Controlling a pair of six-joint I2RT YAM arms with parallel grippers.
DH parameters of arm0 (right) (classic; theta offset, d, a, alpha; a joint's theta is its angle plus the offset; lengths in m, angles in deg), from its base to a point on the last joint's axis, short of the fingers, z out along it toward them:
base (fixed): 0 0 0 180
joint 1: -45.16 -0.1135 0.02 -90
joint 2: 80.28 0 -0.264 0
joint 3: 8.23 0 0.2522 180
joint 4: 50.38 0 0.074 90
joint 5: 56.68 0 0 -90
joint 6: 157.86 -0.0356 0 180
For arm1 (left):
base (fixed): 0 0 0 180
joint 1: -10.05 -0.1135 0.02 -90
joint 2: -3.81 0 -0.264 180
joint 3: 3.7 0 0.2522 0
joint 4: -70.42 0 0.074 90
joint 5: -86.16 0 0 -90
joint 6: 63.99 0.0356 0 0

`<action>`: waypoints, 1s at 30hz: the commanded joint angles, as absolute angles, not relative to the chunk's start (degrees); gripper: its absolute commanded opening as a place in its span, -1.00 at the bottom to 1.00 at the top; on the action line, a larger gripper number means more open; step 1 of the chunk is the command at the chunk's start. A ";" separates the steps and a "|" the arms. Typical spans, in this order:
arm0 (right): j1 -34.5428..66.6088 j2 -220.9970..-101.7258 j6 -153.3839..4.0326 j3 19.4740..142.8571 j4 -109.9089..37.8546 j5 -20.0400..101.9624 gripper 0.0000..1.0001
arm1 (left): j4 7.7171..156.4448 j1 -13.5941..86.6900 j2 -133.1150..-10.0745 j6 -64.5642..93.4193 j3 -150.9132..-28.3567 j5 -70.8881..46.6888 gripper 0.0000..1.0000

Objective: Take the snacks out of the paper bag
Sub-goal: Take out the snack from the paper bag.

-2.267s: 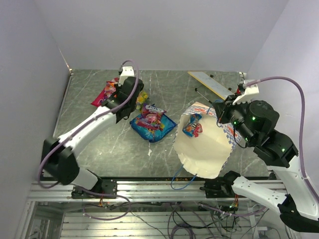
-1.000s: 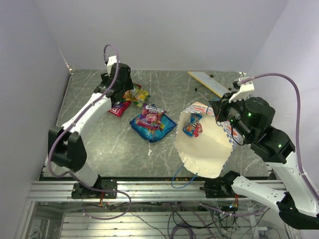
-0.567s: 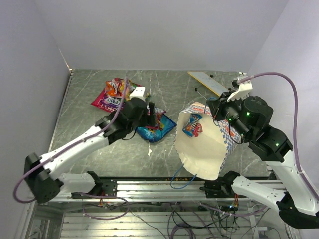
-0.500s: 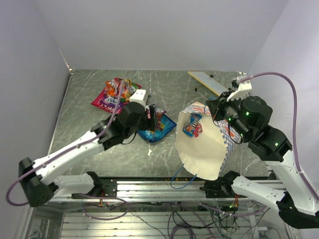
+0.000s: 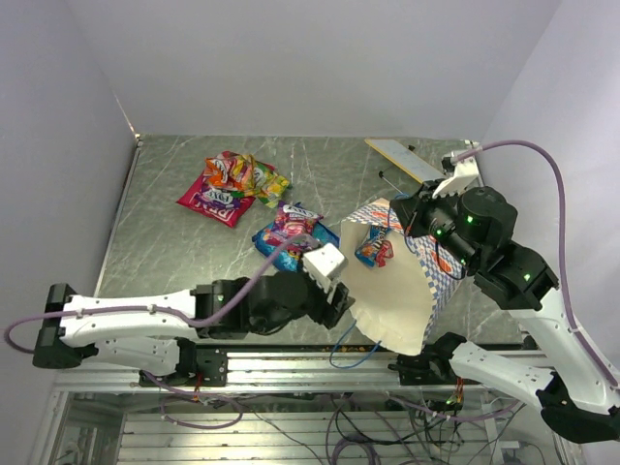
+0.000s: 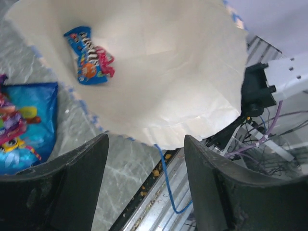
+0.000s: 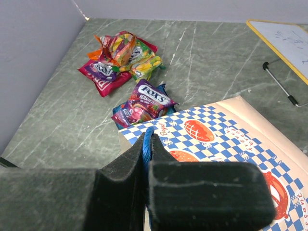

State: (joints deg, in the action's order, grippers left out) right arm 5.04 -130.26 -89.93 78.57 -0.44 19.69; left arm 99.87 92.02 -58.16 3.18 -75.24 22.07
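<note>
The paper bag lies on its side, cream mouth facing the near-left, checkered outside turned up. One small blue-red snack packet lies inside it, also seen in the left wrist view. My right gripper is shut on the bag's blue string handle at the upper rim. My left gripper hangs open and empty at the mouth's near edge, over the other blue handle. On the table lie a larger blue packet, a red-pink one and a yellow-green one.
A small whiteboard with a yellow frame lies at the back right. The metal rail with loose cables runs along the table's near edge, just under my left gripper. Walls close in at the left and back.
My left arm swung from the packets at the back left down to the bag's mouth at the near edge. The yellow-green packet now rests by the red-pink one. The right grip holds.
</note>
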 commanded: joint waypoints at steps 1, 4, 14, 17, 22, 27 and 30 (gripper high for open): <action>5.02 -130.11 -91.01 78.89 -1.95 19.66 -1.00 | 90.50 96.88 -63.10 13.01 -75.13 26.01 0.42; 5.04 -130.18 -90.77 79.51 -1.57 19.55 -1.00 | 85.19 98.36 -68.78 17.14 -74.72 24.88 0.35; 5.07 -131.49 -89.25 83.96 2.57 18.58 -1.00 | 68.60 95.51 -89.14 24.76 -77.05 29.21 -0.37; 5.00 -131.97 -88.80 85.14 3.58 18.55 -1.00 | 66.29 93.45 -94.49 25.46 -78.83 30.45 -0.44; 5.05 -133.23 -87.96 87.03 4.95 19.13 -1.00 | 65.74 89.85 -102.49 26.74 -84.35 30.90 -0.40; 5.07 -134.04 -87.66 87.53 4.70 19.87 -1.00 | 68.61 86.57 -110.52 25.79 -91.70 35.43 -0.38; 5.08 -134.50 -87.24 87.75 4.73 20.49 -1.00 | 68.85 84.96 -113.41 26.00 -94.16 38.21 -0.28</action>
